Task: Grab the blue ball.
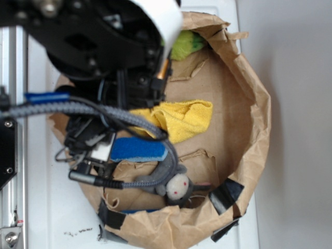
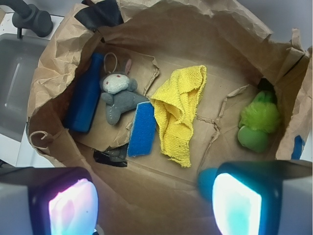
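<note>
The work area is a shallow basin formed from crumpled brown paper (image 2: 161, 34), with black tape (image 2: 100, 13) patching its rim. All items lie on the paper floor inside its walls.

Wrist view, left to right:

- A dark blue flat object (image 2: 85, 95) lies along the left wall, running lengthwise toward the far rim.
- A grey plush mouse (image 2: 117, 95) lies just beside it, face up, with a pale face and red eyes.
- A blue sponge (image 2: 143, 129) lies touching the mouse's lower side, long axis pointing toward the near edge.
- A yellow cloth (image 2: 178, 112) lies folded and rumpled near the centre of the floor, its left edge against the sponge.
- The blue ball (image 2: 206, 180) sits at the near edge of the floor, right of centre. Only a small teal part shows; the rest is hidden behind the right finger pad.
- A lime-green plush toy (image 2: 258, 122) rests against the right wall, well apart from the cloth.

Gripper (image 2: 151, 203): the two finger pads (image 2: 73, 205) stand wide apart at the bottom of the wrist view, with nothing between them. The ball is beside the inner edge of the right pad; contact cannot be determined.

Exterior view: the arm (image 1: 98, 41) and its cabling cover the left half of the basin. The ball is not visible there.
</note>
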Motion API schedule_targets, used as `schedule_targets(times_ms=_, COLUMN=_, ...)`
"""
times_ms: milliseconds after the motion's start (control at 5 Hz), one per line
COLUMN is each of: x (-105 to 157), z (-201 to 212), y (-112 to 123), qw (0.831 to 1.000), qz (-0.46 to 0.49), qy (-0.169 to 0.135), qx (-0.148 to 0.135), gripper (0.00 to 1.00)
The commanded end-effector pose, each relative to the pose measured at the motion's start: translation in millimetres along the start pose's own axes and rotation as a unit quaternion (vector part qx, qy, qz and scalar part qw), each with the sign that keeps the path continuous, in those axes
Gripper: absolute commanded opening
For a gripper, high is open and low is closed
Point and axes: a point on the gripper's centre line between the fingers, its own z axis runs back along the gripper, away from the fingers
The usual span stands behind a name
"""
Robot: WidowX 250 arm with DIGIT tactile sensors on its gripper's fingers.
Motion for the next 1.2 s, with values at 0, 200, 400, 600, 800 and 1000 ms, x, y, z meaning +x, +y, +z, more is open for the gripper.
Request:
schedule_targets(times_ms=0, x=3, z=-18, y=15, qw=1.0, qz=0.005, qy=-0.001, qx=0.005, gripper=1.0)
schedule_targets(times_ms=200, x=9, z=-34, y=26, qw=1.0, qz=-0.004, qy=-0.003, qx=-0.004, gripper=1.0)
schedule_targets(times_ms=400, x=12, z=-59, y=34, qw=1.0, qz=-0.009, qy=0.01, qx=0.016, gripper=1.0)
schedule_targets(times_ms=600, x=0, z=-67, y=32, qw=0.999, qz=-0.033, qy=0.0, qx=0.027, gripper=1.0)
schedule_targets(times_ms=800, x=-11, z=-82, y=39, qw=0.998, qz=-0.043, qy=-0.003, qx=0.042, gripper=1.0)
schedule_targets(times_ms=1000, x=-21, z=-88, y=41, qw=0.997, qz=-0.054, qy=-0.003, qx=0.055, gripper=1.0)
